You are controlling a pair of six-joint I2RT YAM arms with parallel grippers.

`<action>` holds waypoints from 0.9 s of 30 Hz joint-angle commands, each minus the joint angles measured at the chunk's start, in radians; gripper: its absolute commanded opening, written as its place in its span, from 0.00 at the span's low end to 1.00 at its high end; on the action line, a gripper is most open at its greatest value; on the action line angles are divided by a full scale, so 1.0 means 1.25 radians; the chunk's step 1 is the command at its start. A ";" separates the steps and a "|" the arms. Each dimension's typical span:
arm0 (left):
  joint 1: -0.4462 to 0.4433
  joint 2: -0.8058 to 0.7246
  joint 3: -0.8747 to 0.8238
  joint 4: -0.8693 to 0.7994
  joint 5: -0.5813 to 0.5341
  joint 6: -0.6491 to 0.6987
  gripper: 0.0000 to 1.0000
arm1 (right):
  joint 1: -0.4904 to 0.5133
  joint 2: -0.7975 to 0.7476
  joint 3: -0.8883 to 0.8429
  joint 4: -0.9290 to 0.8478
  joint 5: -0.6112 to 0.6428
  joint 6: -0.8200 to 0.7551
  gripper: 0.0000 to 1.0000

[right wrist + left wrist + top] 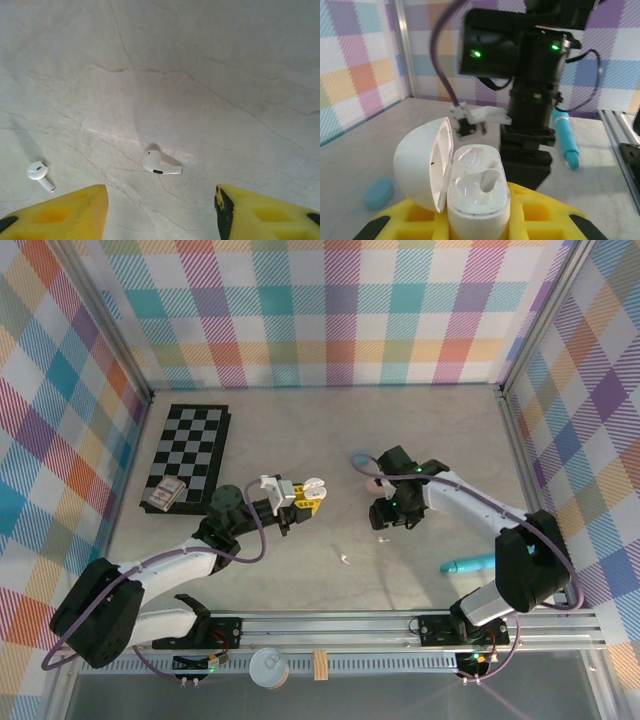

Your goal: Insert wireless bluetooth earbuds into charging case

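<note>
Between my right jaws, standing wide above the worktop point(200, 75), a white earbud point(160, 165) is lying flat, its stem running across the gap, touching neither pad. A second earbud point(39, 174) is lying just outside one pad. My left jaws are gripping the open charging case point(477, 200), its base cut off from sight.

Our top cam hangs high above and behind the arm bases, so we look down over the whole table point(300, 430). The left wrist cam sits low and super close to the charging case point(479, 200), facing across at the right arm point(535, 105). The right wrist cam points nearly straight down at the tabletop, pretty close. We catch the turquoise tube point(468, 564) in both top and left wrist.
</note>
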 commanded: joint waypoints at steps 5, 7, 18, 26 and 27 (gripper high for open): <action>0.022 -0.132 -0.064 0.032 -0.110 -0.025 0.03 | 0.070 0.126 0.105 -0.158 0.148 0.036 0.53; 0.022 -0.191 -0.085 0.003 -0.133 -0.033 0.03 | 0.089 0.166 0.135 -0.186 0.183 0.025 0.51; 0.022 -0.516 -0.070 -0.357 -0.185 0.010 0.03 | 0.175 0.359 0.275 -0.270 0.256 -0.033 0.44; 0.022 -0.519 -0.043 -0.409 -0.188 0.033 0.03 | 0.200 0.416 0.302 -0.302 0.264 -0.066 0.34; 0.022 -0.518 -0.042 -0.411 -0.186 0.035 0.03 | 0.200 0.420 0.298 -0.302 0.268 -0.067 0.34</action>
